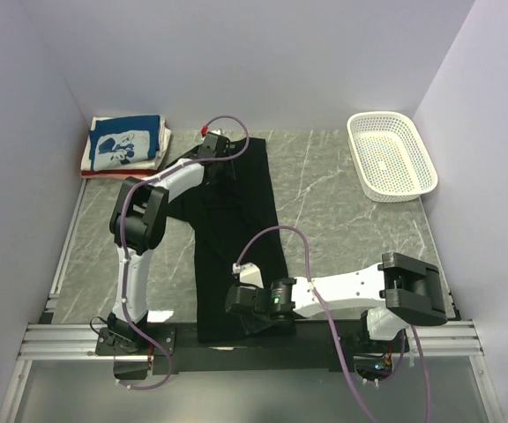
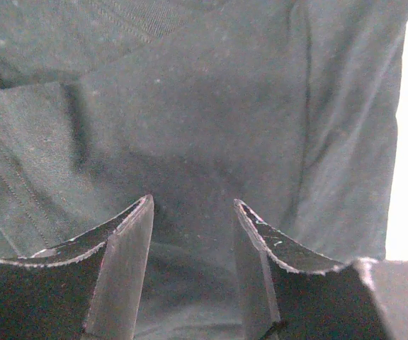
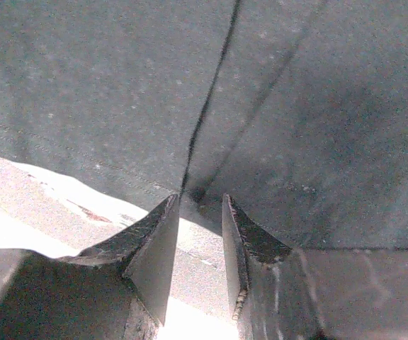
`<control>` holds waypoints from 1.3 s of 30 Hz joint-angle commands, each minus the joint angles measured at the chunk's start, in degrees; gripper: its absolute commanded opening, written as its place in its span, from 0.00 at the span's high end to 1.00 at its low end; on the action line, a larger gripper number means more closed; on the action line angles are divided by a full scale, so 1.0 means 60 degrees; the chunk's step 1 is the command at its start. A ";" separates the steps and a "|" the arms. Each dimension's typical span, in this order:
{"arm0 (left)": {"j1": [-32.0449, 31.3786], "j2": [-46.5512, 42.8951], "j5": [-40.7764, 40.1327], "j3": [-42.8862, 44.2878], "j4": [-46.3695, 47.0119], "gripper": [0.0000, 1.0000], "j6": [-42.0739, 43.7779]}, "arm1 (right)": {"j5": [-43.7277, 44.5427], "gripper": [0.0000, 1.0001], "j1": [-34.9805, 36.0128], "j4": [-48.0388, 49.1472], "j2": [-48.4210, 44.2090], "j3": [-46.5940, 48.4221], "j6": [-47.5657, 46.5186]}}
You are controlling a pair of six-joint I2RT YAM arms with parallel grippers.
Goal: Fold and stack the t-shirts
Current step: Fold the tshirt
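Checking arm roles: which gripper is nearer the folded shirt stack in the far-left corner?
Left. The left gripper is at the far end of the black t-shirt, just right of the folded stack; the right gripper is at its near hem.

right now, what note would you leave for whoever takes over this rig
Left end effector: open, over the far collar end of the plain black cloth t-shirt.
Right end effector: open, at its near hem.
Done: the shirt lies mid-table, apparently folded into a long strip; the folded pile, topped by a blue white-printed t-shirt, sits far left.
Left: fold the black one shorter, stack it.
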 commanded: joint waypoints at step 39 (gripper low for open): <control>0.0157 0.0412 -0.0191 0.0305 -0.0244 0.48 0.0169 | -0.0033 1.00 0.0756 -0.0016 -0.1919 -0.0979 0.0626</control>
